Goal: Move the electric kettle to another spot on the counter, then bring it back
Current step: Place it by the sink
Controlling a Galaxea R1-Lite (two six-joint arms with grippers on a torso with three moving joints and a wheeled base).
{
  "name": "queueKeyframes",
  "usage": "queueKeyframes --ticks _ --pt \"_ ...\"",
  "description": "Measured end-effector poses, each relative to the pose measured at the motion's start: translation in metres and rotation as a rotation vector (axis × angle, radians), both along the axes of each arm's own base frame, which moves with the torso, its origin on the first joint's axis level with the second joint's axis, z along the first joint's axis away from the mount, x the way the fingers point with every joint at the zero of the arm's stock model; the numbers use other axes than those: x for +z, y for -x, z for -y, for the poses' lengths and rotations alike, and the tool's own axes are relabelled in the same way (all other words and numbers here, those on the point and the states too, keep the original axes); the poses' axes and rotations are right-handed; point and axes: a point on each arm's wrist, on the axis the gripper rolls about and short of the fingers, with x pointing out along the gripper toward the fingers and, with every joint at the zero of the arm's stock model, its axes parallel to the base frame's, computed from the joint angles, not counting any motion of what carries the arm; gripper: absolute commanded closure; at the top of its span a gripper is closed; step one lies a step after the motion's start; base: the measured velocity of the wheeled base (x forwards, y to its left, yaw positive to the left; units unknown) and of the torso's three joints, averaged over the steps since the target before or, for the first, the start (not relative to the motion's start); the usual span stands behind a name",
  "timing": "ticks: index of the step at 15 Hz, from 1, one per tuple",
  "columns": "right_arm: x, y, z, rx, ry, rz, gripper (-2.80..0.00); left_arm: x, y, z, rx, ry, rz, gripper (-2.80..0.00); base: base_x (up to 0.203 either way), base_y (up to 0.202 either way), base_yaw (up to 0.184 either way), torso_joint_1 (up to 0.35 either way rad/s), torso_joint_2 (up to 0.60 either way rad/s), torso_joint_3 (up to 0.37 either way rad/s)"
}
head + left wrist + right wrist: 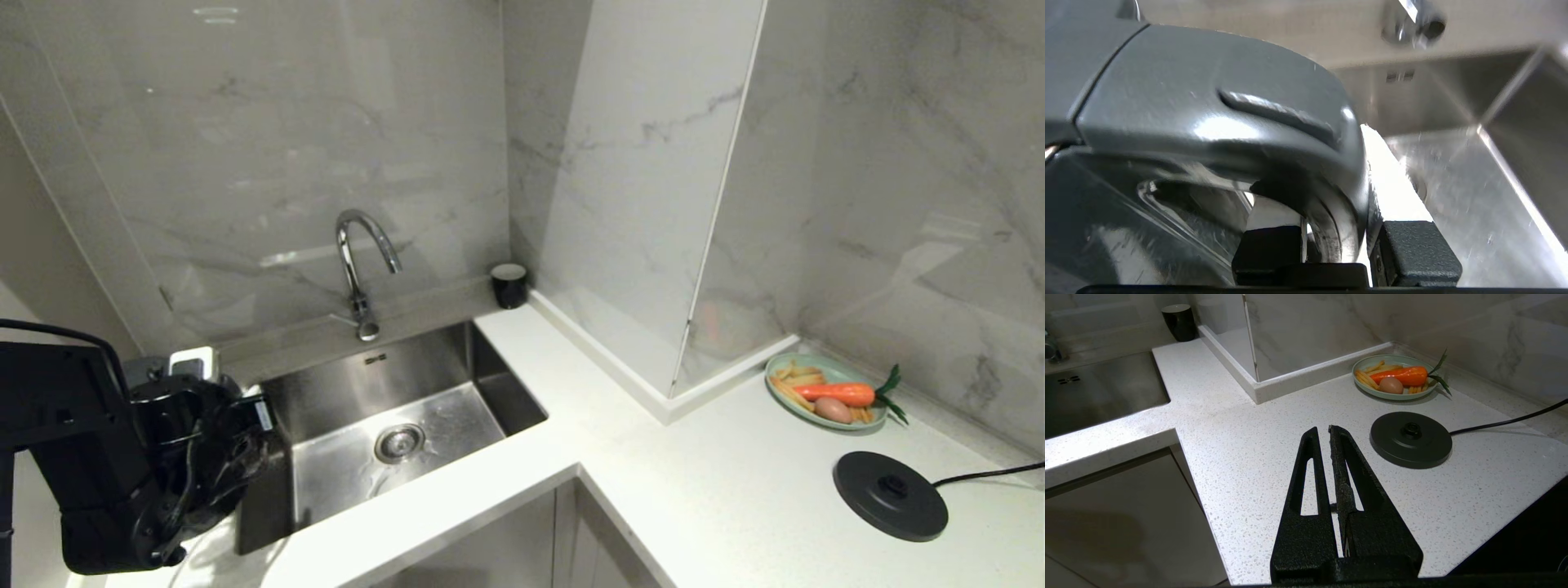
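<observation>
You have open counter [702,457] between sink [392,425] and base disc [890,495]; the plate [824,390] and marble pillar [645,204] crowd the back.

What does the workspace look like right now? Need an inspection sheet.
Surface: white speckled counter, L-shaped, with a steel sink set in.
Job's things: kettle off its base, left of the sink, handle between the left claw's fingers.
Clutter: green plate of carrot, egg and fries at the back right; black cup in the corner behind the sink.
Claws: left claw shut on the kettle handle; right claw shut, empty, hanging over bare counter near the base.
Cables: black cord runs from the round base off to the right.
Surroundings: marble-look wall panels, tap over the sink, grey cabinets below.
</observation>
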Motion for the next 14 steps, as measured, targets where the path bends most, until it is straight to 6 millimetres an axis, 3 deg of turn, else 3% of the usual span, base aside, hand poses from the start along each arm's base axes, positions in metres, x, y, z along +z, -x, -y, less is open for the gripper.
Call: queueKeyframes --ticks 6,7,14 --pt "0.0000 0.0000 0.0000 0.000 0.000 0.000 0.00 -0.0046 0.0038 0.0001 0.001 0.002 -0.025 0.00 0.000 0.000 0.000 0.000 0.00 0.000" --pt "0.0000 0.0000 0.0000 0.000 0.000 0.000 0.00 -0.0045 0.0038 0.0001 0.001 0.001 -0.026 -2.80 0.000 0.000 0.000 0.000 0.00 0.000" --pt "0.0000 0.0000 0.0000 0.000 0.000 0.000 0.00 -0.0044 0.0063 0.0007 0.001 0.004 -0.034 -2.80 0.000 0.000 0.000 0.000 0.00 0.000"
